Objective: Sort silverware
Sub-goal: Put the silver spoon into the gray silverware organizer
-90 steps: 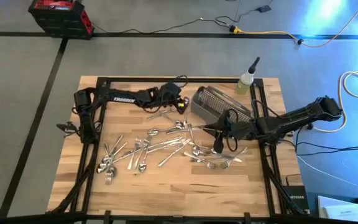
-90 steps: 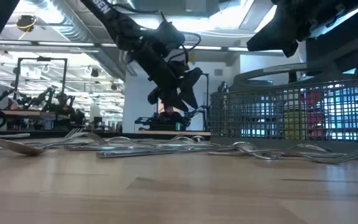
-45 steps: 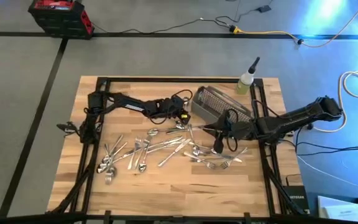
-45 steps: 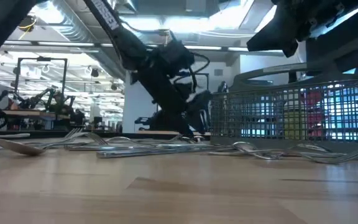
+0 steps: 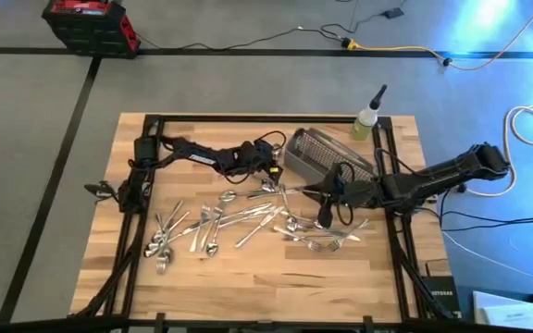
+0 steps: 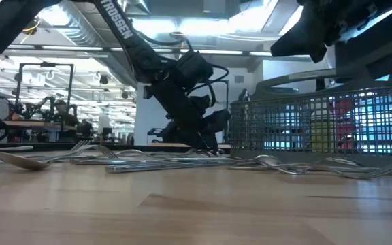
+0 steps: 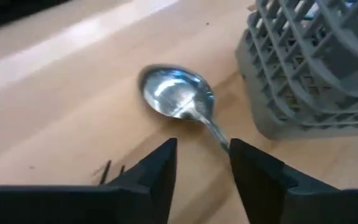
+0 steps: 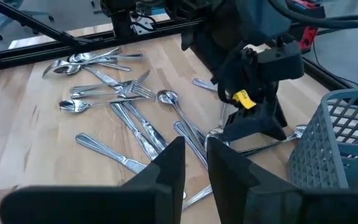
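Beside the basket [image 7: 316, 68], spoon [image 7: 179, 96] handle enters left gripper [image 7: 202, 165].

Overhead, table-level, two wrist views; all share basket [image 5: 320, 155]

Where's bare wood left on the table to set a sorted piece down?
Free: the near strip of the light wooden table, below the scattered shiny metal forks and spoons, and the far-left corner behind the left hand. Crowded: the middle, and around the gray wire-mesh basket, where the right hand hovers.

The spoon [image 7: 179, 94] handle disappears behind the left end effector [image 7: 202, 163] fingers.
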Controlling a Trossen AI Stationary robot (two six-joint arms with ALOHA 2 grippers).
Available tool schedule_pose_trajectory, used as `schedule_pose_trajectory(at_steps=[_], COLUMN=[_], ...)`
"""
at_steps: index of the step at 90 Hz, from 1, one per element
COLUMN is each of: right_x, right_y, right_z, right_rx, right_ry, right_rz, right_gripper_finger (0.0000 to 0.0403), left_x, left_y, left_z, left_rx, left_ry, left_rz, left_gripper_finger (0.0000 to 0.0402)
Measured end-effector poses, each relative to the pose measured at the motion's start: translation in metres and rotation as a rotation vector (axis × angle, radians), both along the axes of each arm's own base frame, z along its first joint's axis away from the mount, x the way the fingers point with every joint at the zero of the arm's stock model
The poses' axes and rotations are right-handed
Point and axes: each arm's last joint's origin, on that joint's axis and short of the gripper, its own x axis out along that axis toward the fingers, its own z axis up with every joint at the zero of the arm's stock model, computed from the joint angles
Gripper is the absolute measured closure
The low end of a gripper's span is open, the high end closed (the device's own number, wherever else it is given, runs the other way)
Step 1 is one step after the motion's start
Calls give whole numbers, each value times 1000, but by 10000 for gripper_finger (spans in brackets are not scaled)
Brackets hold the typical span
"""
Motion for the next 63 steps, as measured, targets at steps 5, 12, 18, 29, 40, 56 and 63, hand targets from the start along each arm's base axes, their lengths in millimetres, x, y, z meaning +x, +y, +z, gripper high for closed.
schedule_pose_trajectory(at_steps=[5, 12, 18, 29, 40, 56, 63], right_x=[0, 0, 0, 0, 0, 0, 0], right_y=[0, 0, 0, 0, 0, 0, 0], right_z=[0, 0, 0, 0, 0, 0, 0], right_rx=[-1, 0, -1, -1, -1, -1, -1], right_ry=[0, 0, 0, 0, 1, 2, 2], right_rz=[0, -1, -1, -1, -1, -1, -1], right_gripper_finger=[352, 352, 352, 352, 352, 352, 352], left_x=[-1, -1, 1, 7, 9, 8, 9], left_y=[3, 4, 4, -4, -8, -7, -7], left_z=[-1, -2, 0, 4, 5, 5, 5], left_rx=[-1, -5, -2, 1, -3, -6, -2], left_ry=[1, -3, -29, -81, -101, -101, -110], left_rz=[1, 5, 0, -39, -44, -35, -33], left_gripper_finger=[303, 326, 339, 348, 347, 318, 300])
